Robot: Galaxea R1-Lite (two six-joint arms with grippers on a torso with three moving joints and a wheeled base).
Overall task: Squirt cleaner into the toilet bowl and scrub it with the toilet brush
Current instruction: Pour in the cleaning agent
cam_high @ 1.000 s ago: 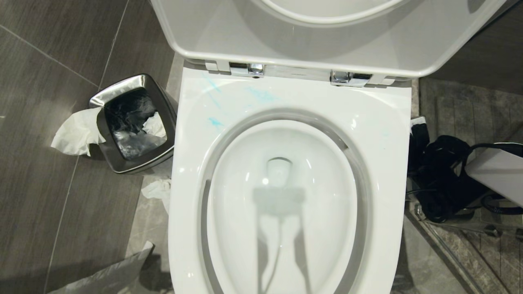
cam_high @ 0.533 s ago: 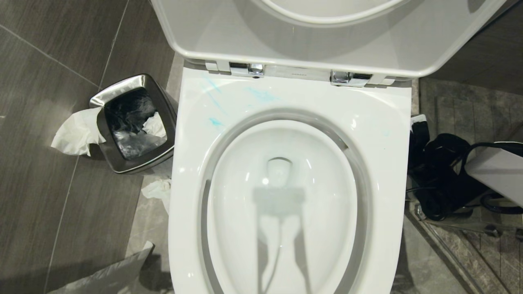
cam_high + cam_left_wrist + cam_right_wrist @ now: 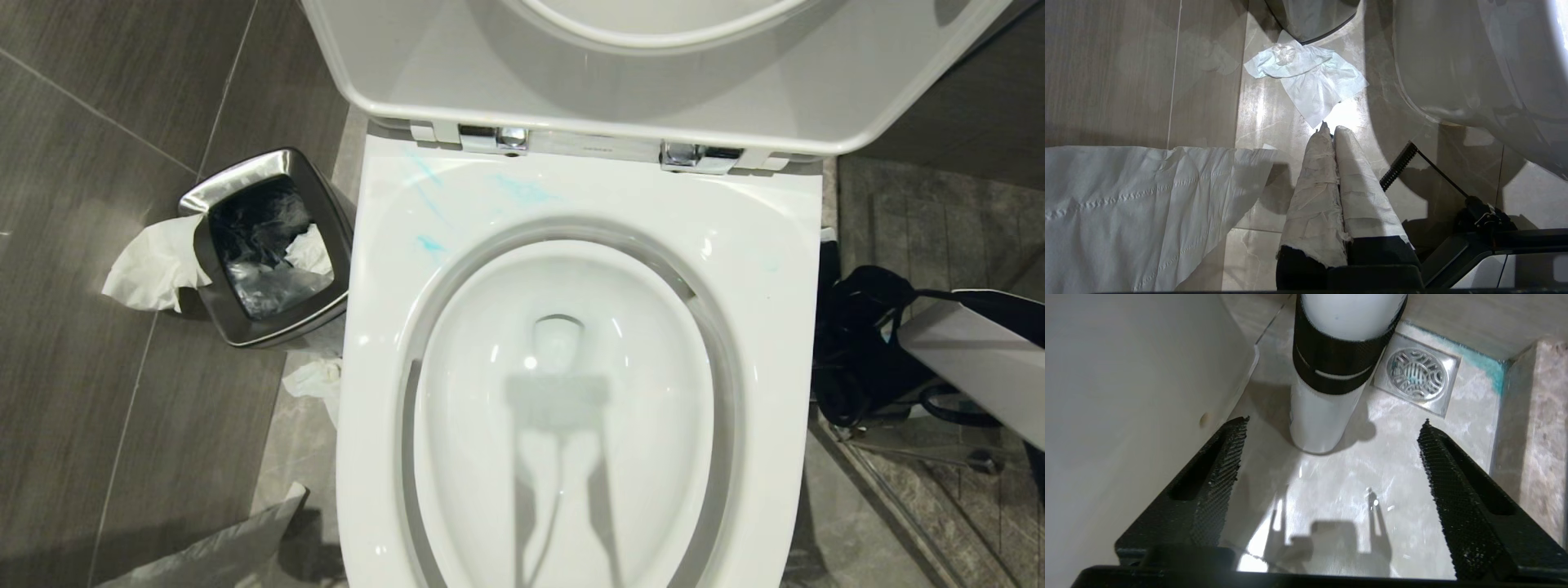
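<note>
Toilet bowl (image 3: pixel 571 392) in the middle of the head view, lid up, seat raised. Thin turquoise smears of cleaner (image 3: pixel 522 192) on the back part of the rim, near the left hinge. Steel bin (image 3: pixel 265 245) just beside the bowl on the left, crumpled paper (image 3: pixel 151 265) hanging over its edge.

Right end effector (image 3: pixel 1331 465) low at the floor, on the right of the bowl, fingers spread wide, holding nothing; white cylinder with black band (image 3: pixel 1331 375) upright just ahead, floor drain (image 3: pixel 1417 373) near it.

Left end effector (image 3: pixel 1331 130) above the floor, paper-wrapped fingers pressed together; tissue (image 3: pixel 1310 77) lying ahead.
</note>
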